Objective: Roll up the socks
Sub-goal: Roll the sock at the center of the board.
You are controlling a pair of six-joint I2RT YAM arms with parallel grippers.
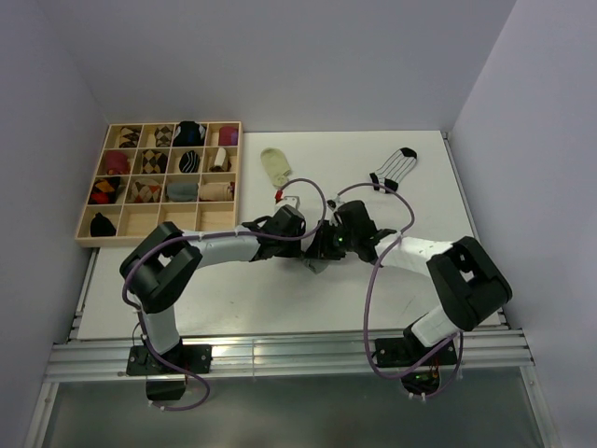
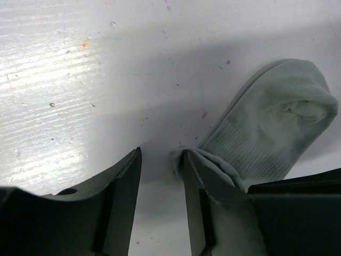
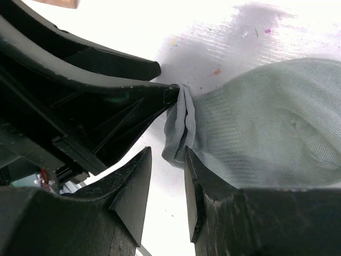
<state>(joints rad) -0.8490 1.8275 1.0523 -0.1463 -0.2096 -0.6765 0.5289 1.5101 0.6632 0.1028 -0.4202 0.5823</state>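
A pale grey-green sock (image 2: 269,120) lies flat on the white table, also seen in the right wrist view (image 3: 266,122). In the top view only a bit of it (image 1: 316,265) shows under the two grippers. My left gripper (image 2: 161,156) is open with bare table between its fingers. The sock's cuff (image 2: 200,157) lies against the outer side of its right finger. My right gripper (image 3: 168,156) is open, and the folded cuff edge (image 3: 181,125) sits just ahead of its gap. In the top view the left gripper (image 1: 308,246) and right gripper (image 1: 329,248) meet tip to tip.
A cream sock (image 1: 275,165) and a black-and-white striped sock (image 1: 394,168) lie at the back of the table. A wooden compartment tray (image 1: 232,177) with several rolled socks stands at the back left. The left gripper's finger (image 3: 133,101) fills the right wrist view's left side.
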